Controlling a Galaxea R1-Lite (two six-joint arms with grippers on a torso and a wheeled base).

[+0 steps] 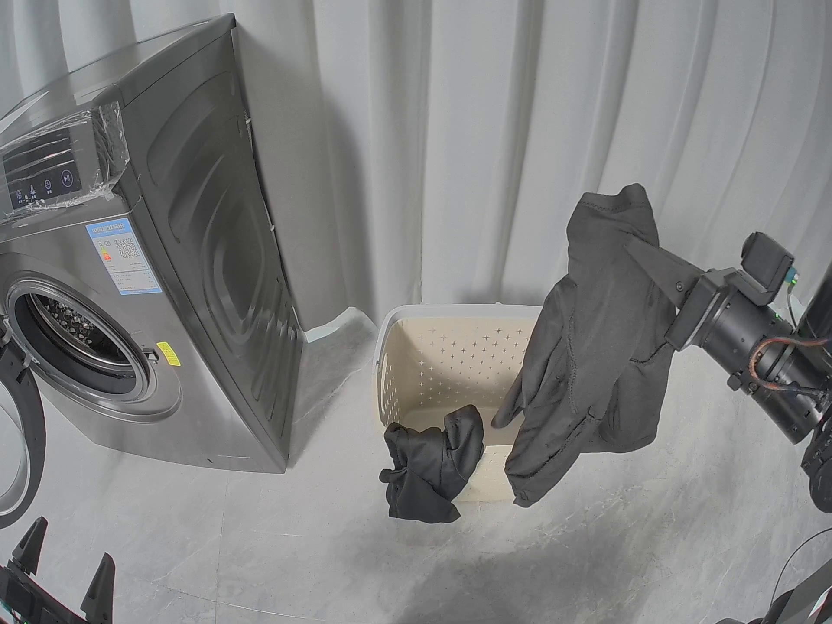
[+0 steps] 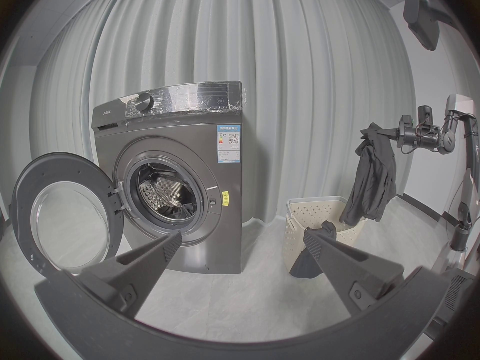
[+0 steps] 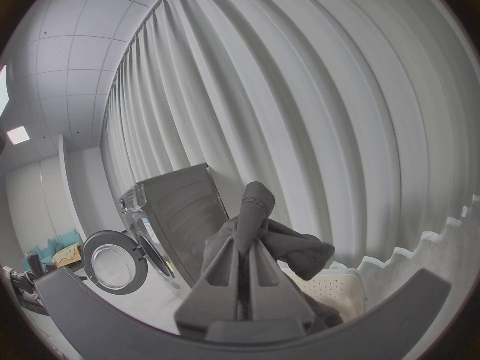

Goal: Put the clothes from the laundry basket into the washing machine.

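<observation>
Your right pincer (image 1: 641,253) is clamped tight on a limp, wrinkly dark grey garment (image 1: 589,340) dangling over the laundry basket (image 1: 451,340). A second dark garment (image 1: 431,465) droops over its front rim, and your left pincer (image 1: 72,541) gapes wide, empty.

We see a white pleated fabric curtain (image 1: 520,88) hanging across the back, down to a pale grey marble-patterned floor (image 1: 303,548). Overhead we make out a white tiled ceiling (image 3: 65,41) with a lit square panel (image 3: 18,135), and teal cushions (image 3: 56,239) by a far white wall (image 3: 30,196).
</observation>
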